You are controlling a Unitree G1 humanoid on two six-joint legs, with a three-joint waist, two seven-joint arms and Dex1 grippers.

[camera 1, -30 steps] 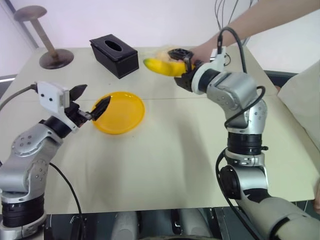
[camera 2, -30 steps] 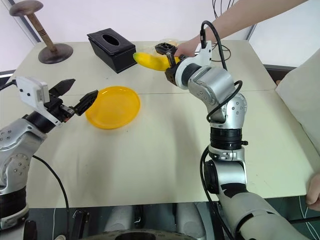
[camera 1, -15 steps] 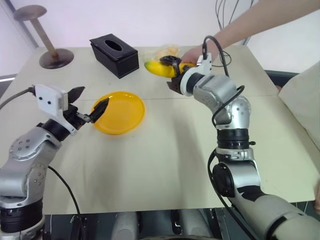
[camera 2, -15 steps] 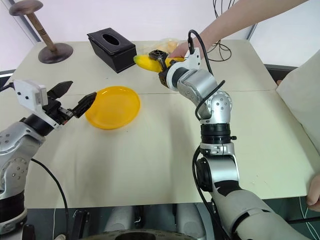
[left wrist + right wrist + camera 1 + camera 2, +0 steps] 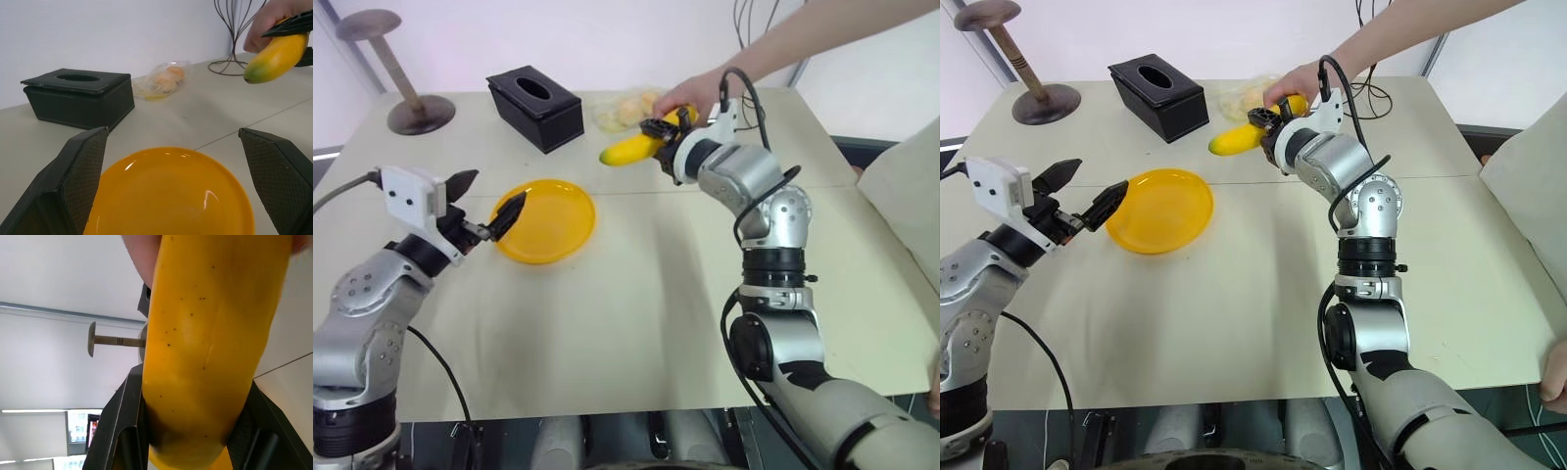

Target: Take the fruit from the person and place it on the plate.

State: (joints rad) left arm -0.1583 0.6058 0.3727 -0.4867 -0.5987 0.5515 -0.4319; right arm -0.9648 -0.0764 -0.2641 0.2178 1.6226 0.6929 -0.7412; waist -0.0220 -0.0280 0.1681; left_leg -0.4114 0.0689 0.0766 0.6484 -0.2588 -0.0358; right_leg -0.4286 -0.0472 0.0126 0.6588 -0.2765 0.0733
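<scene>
the right gripper (image 5: 666, 137) has just clamped shut on the curved yellow banana (image 5: 631, 150), upper centre, while the person's bare hand (image 5: 690, 95) still holds it; next, the glossy orange plastic plate (image 5: 544, 218). left gripper (image 5: 487, 209) gapes empty.

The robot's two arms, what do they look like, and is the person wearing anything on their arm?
Both arms are silvery grey metal with rounded joint housings and black bands between segments. A black cable loops along each. The left end effector has two black, pointed fingers with textured inner pads, behind a white boxy module. The right end effector is black behind a white wrist collar. The person's arm is bare, no sleeve visible.
</scene>
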